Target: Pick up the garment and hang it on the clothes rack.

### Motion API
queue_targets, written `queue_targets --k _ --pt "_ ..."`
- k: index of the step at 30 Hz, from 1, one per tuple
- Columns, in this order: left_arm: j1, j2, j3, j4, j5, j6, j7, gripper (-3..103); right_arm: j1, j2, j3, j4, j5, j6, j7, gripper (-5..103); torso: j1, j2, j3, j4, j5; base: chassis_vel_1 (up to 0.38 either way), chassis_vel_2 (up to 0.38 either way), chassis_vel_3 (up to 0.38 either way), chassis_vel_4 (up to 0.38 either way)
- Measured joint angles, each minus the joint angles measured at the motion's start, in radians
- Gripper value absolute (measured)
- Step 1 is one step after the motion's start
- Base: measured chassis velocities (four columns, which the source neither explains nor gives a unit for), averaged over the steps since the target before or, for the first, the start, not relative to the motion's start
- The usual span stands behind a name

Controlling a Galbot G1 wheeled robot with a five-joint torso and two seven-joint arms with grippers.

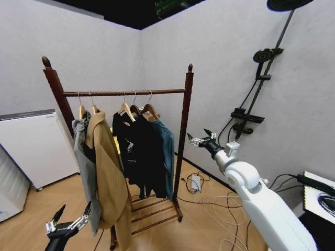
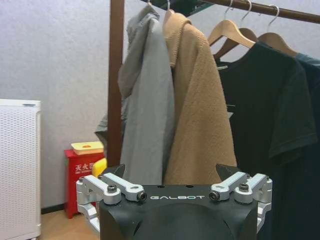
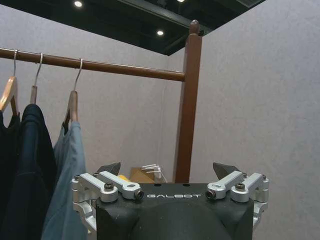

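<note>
Right tool: we are holding it spread wide and empty, just beside the right post of the tall reddish-brown wooden clothes rack. Left tool: likewise spread, hanging low. Soft teal long-sleeved garment: hanging rightmost on the bar.

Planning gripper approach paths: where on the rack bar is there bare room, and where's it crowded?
Free: the bar stretch between the teal garment's hanger and the rack's right post; the open right gripper sits just beyond that post. A shorter bare stretch lies by the left post. Crowded: five hangers from the grey coat to the garment. Left gripper is low and open.
</note>
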Motion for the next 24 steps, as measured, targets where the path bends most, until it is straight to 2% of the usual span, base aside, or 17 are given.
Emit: queue_targets --k 24 --pt "0.0 0.0 0.0 0.0 0.0 0.0 0.0 100 -0.043 -0.007 0.033 0.056 0.015 -0.003 0.015 100 0.0 0.0 0.0 -0.0002 0.0 -0.079 -0.133 -0.137 -0.089"
